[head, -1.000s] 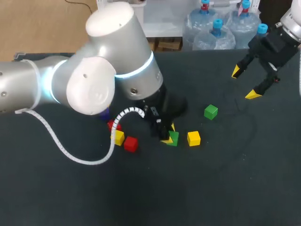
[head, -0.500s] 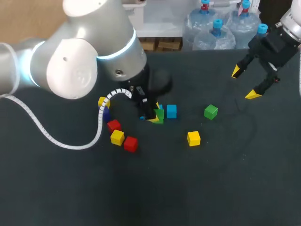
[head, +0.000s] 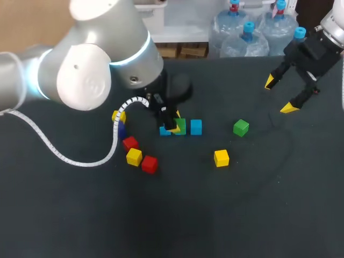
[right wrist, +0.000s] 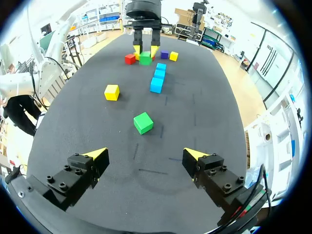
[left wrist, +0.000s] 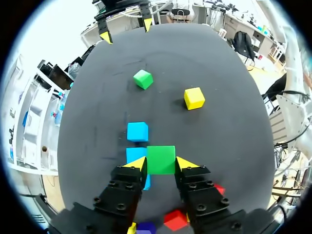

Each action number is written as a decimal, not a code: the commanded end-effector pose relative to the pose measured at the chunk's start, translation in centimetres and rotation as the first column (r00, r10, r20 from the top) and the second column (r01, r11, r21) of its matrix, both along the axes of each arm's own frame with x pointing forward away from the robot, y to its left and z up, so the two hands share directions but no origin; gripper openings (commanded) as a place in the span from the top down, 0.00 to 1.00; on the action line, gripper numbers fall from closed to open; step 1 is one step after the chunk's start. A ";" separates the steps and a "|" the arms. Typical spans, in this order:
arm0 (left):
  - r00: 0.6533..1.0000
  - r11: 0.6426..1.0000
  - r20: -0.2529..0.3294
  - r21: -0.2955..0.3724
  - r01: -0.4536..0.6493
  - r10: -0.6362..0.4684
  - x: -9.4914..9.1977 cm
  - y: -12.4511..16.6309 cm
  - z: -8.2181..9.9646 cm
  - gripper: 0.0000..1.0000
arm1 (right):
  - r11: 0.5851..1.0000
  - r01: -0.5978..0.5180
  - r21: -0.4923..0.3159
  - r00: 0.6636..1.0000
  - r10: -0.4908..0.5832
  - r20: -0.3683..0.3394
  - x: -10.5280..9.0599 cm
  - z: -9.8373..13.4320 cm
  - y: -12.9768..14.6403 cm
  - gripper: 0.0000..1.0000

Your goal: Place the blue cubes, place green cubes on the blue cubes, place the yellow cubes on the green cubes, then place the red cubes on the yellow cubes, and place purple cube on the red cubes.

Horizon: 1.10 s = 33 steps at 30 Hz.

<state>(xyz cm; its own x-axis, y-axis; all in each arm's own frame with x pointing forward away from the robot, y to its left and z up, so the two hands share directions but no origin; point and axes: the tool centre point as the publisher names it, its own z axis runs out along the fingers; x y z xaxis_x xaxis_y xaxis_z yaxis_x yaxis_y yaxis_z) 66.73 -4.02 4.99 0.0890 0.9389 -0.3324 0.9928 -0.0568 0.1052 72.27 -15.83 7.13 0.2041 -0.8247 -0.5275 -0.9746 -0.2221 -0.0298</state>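
My left gripper (head: pixel 173 127) is clamped on a green cube (head: pixel 180 126). One yellow-tipped finger presses each of two opposite faces, so the fingers stand only that cube's width apart. I place everything else from this held cube.

It is over a row of blue cubes (right wrist: pixel 160 74) on the dark table (head: pixel 242 215). The end blue cube (head: pixel 196 127) shows just beside it on my right arm's side. A second blue cube (head: pixel 164 131) peeps out on the opposite side, mostly hidden by the fingers. In the left wrist view, blue shows directly beneath the green, but I cannot tell whether the cube rests on it or hangs just above.

Farther out past the end blue cube lies a loose green cube (head: pixel 241 127). A lone yellow cube (head: pixel 221 158) sits on that same side, nearer to me. On my left arm's side there is a cluster: a near yellow cube (head: pixel 134 156), a near red cube (head: pixel 149 164), a far red cube (head: pixel 130 143), a far yellow cube (head: pixel 117 116) and a purple cube (head: pixel 121 129).

My right gripper (head: pixel 279 95) is well apart, beyond the loose green cube, its fingers spread wide with nothing between them.
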 end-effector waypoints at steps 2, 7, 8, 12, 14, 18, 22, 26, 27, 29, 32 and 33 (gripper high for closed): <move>1.000 1.000 -0.002 0.010 0.001 -0.001 1.2 -0.1 0.1 1.00 | 1.000 -0.001 0.001 1.000 0.001 0.000 0.0 0.0 0.0 0.00; 1.000 1.000 0.008 0.015 -0.003 0.003 1.6 0.3 0.2 1.00 | 1.000 -0.001 0.001 1.000 0.001 0.000 0.0 0.0 0.0 0.00; 1.000 1.000 0.008 0.016 -0.004 0.004 1.6 0.3 0.2 1.00 | 1.000 -0.001 0.001 1.000 0.001 0.000 0.0 0.0 0.0 0.00; 1.000 1.000 0.003 0.023 -0.006 0.006 1.7 0.6 -0.3 1.00 | 1.000 -0.001 0.001 1.000 0.001 0.000 0.0 0.0 0.0 0.00; 1.000 1.000 0.001 0.022 -0.006 0.006 1.7 0.7 -0.3 1.00 | 1.000 -0.001 0.001 1.000 0.001 0.000 0.0 0.0 0.0 0.00; 1.000 1.000 -0.002 0.016 -0.013 0.013 1.9 0.9 -0.4 1.00 | 1.000 -0.001 0.001 1.000 0.001 0.000 0.0 0.0 0.0 0.00; 1.000 1.000 -0.003 0.014 -0.018 0.018 2.1 1.1 -0.4 1.00 | 1.000 -0.001 0.001 1.000 0.001 0.000 0.0 0.0 0.0 0.00; 1.000 1.000 -0.003 0.016 -0.020 0.020 2.2 1.2 -0.4 1.00 | 1.000 -0.001 0.001 1.000 0.001 0.000 0.0 0.0 0.0 0.00; 1.000 1.000 -0.003 0.017 -0.020 0.020 2.2 1.2 -0.4 1.00 | 1.000 -0.001 0.001 1.000 0.001 0.000 0.0 0.0 0.0 0.00; 1.000 1.000 -0.003 0.017 -0.021 0.021 2.3 1.3 -0.5 1.00 | 1.000 -0.001 0.001 1.000 0.001 0.000 0.0 0.0 0.0 0.00; 1.000 1.000 -0.004 0.016 -0.022 0.022 2.5 1.3 -0.5 1.00 | 1.000 -0.001 0.001 1.000 0.001 0.000 0.0 0.0 0.0 0.00; 1.000 1.000 -0.005 0.016 -0.022 0.023 2.5 1.3 -0.6 1.00 | 1.000 -0.001 0.001 1.000 0.001 0.000 0.0 0.0 0.0 0.00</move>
<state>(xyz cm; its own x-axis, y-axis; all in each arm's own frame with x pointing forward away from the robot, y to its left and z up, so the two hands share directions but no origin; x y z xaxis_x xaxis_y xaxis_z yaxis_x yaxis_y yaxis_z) 68.87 -2.68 4.57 0.0641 0.9464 -0.3167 0.9940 -0.0325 0.1043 72.27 -15.83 7.13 0.2041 -0.8247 -0.5275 -0.9746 -0.2221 -0.0299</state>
